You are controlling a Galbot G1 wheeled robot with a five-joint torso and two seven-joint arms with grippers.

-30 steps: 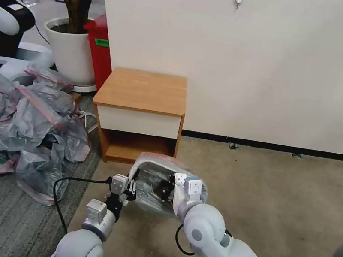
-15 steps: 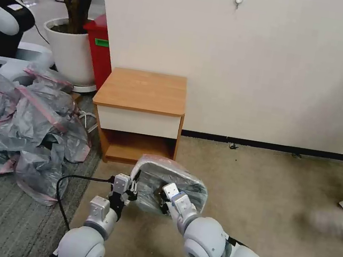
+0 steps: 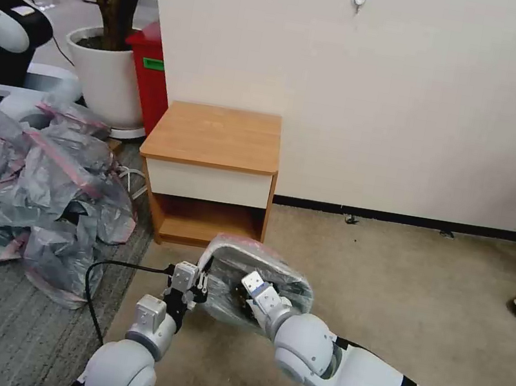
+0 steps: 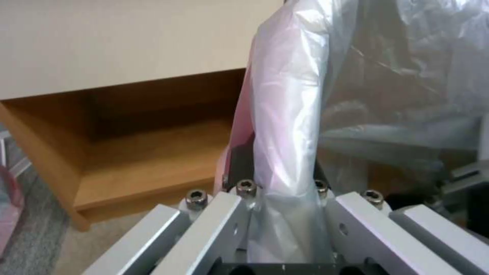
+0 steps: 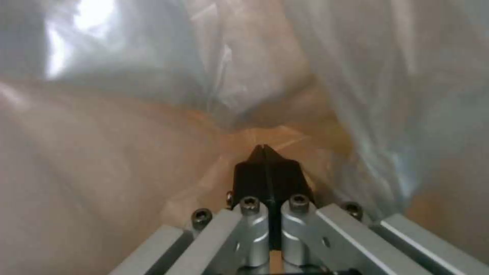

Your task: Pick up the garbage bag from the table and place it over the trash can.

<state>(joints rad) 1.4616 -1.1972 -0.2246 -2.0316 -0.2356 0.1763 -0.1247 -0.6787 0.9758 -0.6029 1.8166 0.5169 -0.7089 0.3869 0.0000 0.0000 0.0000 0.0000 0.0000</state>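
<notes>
The bag (image 3: 254,277), thin crinkly translucent grey film with a pink rim band, is stretched over the rounded rectangular mouth of the can (image 3: 221,259), which stands on the tan carpet (image 3: 399,293) just before the bench's (image 3: 214,137) open lower shelf. The bench is light wood with rounded top corners and a smooth white drawer front.

The left gripper (image 3: 199,283) sits at the can's left edge, its jaws closed on a bunched fold of the film (image 4: 285,152).

The right gripper (image 3: 248,293) reaches inside the lined mouth; its black jaws are pressed together with film all around (image 5: 265,168).

A heap of similar crumpled bags (image 3: 31,183) lies well apart at left.
</notes>
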